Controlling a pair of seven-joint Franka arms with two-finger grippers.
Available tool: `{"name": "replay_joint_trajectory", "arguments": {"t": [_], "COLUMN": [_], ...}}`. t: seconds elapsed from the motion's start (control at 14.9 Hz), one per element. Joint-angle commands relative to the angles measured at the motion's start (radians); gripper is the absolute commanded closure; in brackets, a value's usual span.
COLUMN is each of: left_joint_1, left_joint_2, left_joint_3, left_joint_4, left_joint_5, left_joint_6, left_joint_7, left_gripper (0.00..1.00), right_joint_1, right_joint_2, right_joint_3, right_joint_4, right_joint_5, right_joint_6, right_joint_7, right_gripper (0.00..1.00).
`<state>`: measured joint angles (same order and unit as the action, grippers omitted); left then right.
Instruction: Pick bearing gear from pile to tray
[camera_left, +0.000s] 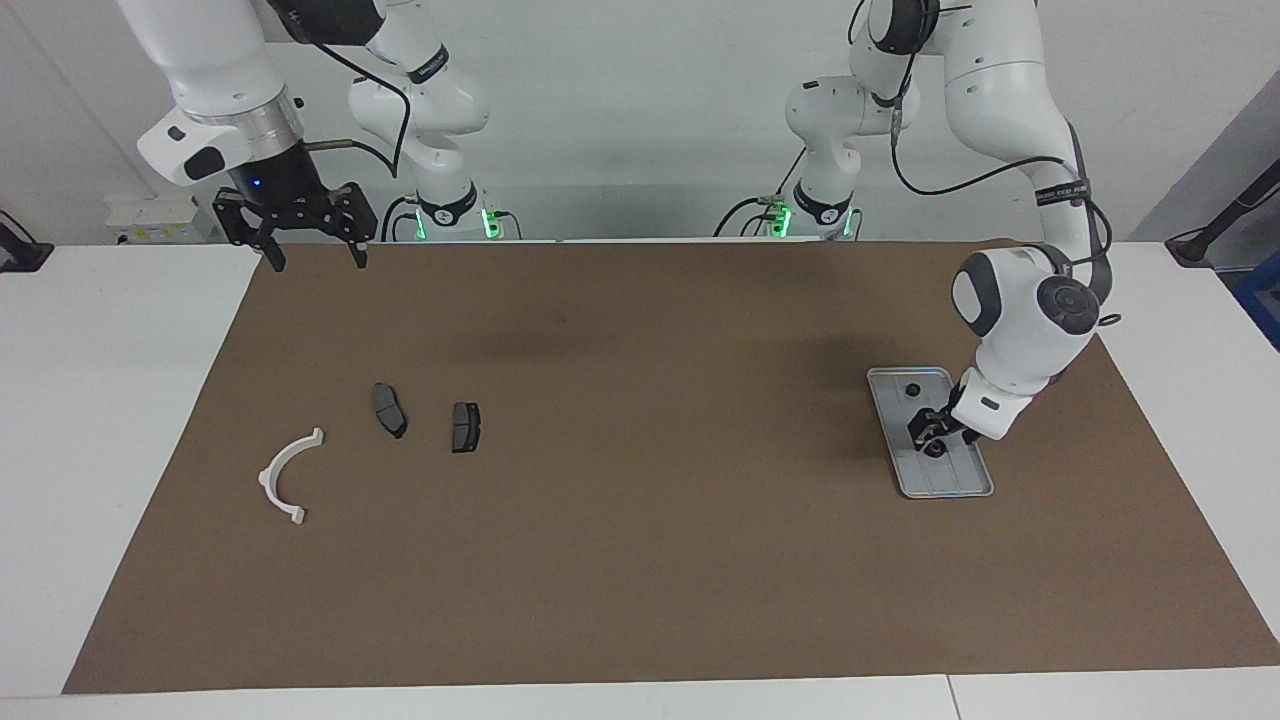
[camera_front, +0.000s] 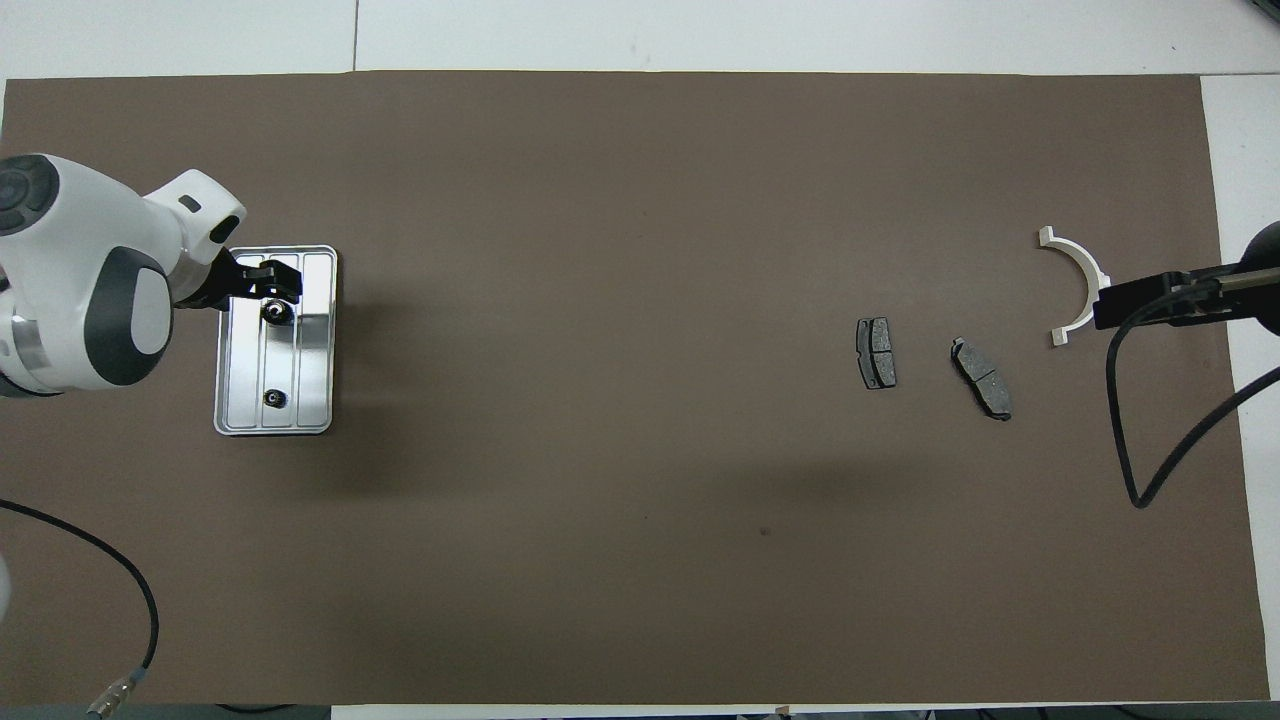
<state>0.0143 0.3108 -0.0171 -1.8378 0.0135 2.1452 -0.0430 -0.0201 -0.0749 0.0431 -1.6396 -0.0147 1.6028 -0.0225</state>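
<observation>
Two small black round pieces lie in the tray, which sits near the left arm's end of the brown mat: one by the tray's end nearer the robots, the other just below the left gripper, whose jaws stand apart, holding nothing. The tray's long axis runs toward and away from the robots. The white bracket and two dark plates lie toward the right arm's end; the right gripper, open and empty, waits above the mat's edge there, much the nearer arm.
</observation>
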Motion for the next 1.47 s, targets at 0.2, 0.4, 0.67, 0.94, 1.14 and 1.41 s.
{"name": "replay_joint_trajectory", "arguments": {"t": [0.2, 0.4, 0.67, 0.94, 1.14, 1.41], "left_joint_1": [0.033, 0.032, 0.019, -0.043, -0.057, -0.060], "left_joint_2": [-0.248, -0.338, -0.357, -0.351, -0.343, -0.319], "left_joint_3": [-0.001, -0.003, -0.006, 0.031, 0.040, 0.039], "left_joint_4": [0.011, 0.012, 0.054, 0.054, 0.092, 0.117], "left_joint_5": [-0.003, -0.003, -0.003, -0.003, 0.000, -0.003], "left_joint_6": [-0.272, -0.375, -0.458, -0.441, -0.465, -0.470], "left_joint_7": [0.014, 0.012, 0.012, 0.009, 0.012, 0.012], "left_gripper": [0.00, 0.00, 0.00, 0.00, 0.00, 0.00], "right_joint_1": [-0.006, -0.008, -0.006, -0.006, -0.006, -0.006], "right_joint_2": [-0.016, -0.016, -0.016, -0.016, -0.016, -0.016], "right_joint_3": [0.004, 0.004, 0.004, 0.004, 0.004, 0.004], "right_joint_4": [-0.017, -0.017, -0.017, -0.019, -0.019, -0.020], "right_joint_5": [0.015, 0.015, 0.015, 0.015, 0.015, 0.015], "right_joint_6": [-0.006, -0.006, -0.008, -0.008, -0.008, -0.008], "right_joint_7": [0.010, 0.010, 0.010, 0.010, 0.010, 0.010], "right_gripper": [0.00, 0.00, 0.00, 0.00, 0.00, 0.00]}}
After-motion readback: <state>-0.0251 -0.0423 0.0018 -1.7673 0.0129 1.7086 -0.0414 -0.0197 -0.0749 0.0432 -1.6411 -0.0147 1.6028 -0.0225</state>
